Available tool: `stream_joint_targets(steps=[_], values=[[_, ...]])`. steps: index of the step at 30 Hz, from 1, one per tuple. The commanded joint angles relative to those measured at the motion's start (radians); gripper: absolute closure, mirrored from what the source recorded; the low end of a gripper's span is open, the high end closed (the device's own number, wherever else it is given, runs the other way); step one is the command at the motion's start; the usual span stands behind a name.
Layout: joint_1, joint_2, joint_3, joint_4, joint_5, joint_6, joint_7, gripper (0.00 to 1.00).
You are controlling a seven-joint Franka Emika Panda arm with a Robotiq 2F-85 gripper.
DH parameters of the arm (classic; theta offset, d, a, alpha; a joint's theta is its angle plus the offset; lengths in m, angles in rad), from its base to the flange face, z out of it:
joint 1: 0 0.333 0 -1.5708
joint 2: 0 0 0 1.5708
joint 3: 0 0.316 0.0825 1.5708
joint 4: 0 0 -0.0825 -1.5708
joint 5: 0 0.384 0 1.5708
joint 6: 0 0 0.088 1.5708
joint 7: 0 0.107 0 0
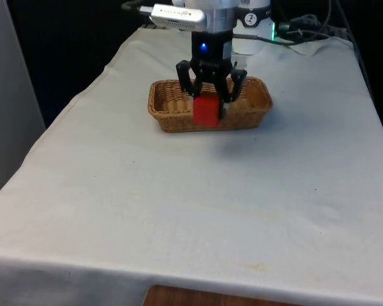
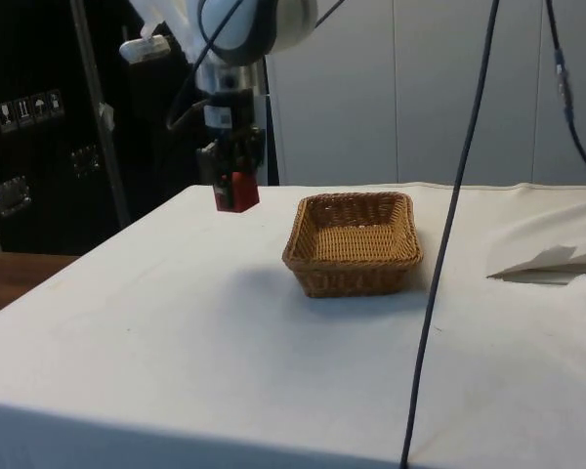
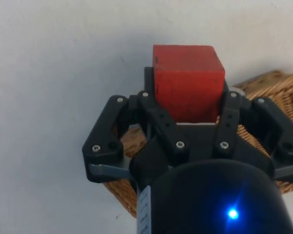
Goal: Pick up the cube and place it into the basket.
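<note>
While its fingers clamp a red cube (image 2: 236, 191), the black gripper (image 2: 234, 191) hangs above the white-clothed table (image 2: 176, 322), clear of the cloth and just beside a woven basket (image 2: 355, 243) that sits toward the table's far end, by the robot.

Between the matt black plastic fingers (image 3: 161, 119) sits a red cube (image 3: 188, 80) with a dull, faintly grainy, painted-wood look. Just beside them is a tan woven wicker basket (image 1: 169, 109), coarse and ribbed. Below them, matt white cloth (image 1: 198, 191), softly creased, covers the surface.
</note>
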Motion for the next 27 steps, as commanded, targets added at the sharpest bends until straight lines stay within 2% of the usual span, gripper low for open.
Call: stream_joint_targets(steps=[1,3,4,10,13,14,18,20,21,22,27], values=[[-0.002,-0.018,0.000,-0.023,0.004,0.019,-0.009,0.97],[0.000,-0.018,-0.002,-0.024,0.000,0.011,-0.004,0.97],[-0.002,-0.042,-0.002,-0.053,0.004,0.030,-0.014,0.97],[-0.002,-0.095,-0.008,-0.122,0.006,0.055,-0.027,0.97],[0.000,-0.095,-0.011,-0.124,0.000,0.047,-0.022,0.97],[-0.003,-0.117,-0.010,-0.154,0.006,0.070,-0.033,0.97],[-0.003,-0.150,-0.015,-0.203,0.008,0.094,-0.043,0.97],[-0.003,-0.163,-0.017,-0.222,0.008,0.105,-0.047,0.97],[0.000,-0.150,-0.020,-0.207,0.000,0.089,-0.037,0.97],[-0.003,-0.170,-0.019,-0.232,0.008,0.109,-0.049,0.97],[-0.004,-0.201,-0.024,-0.279,0.008,0.132,-0.059,0.97]])
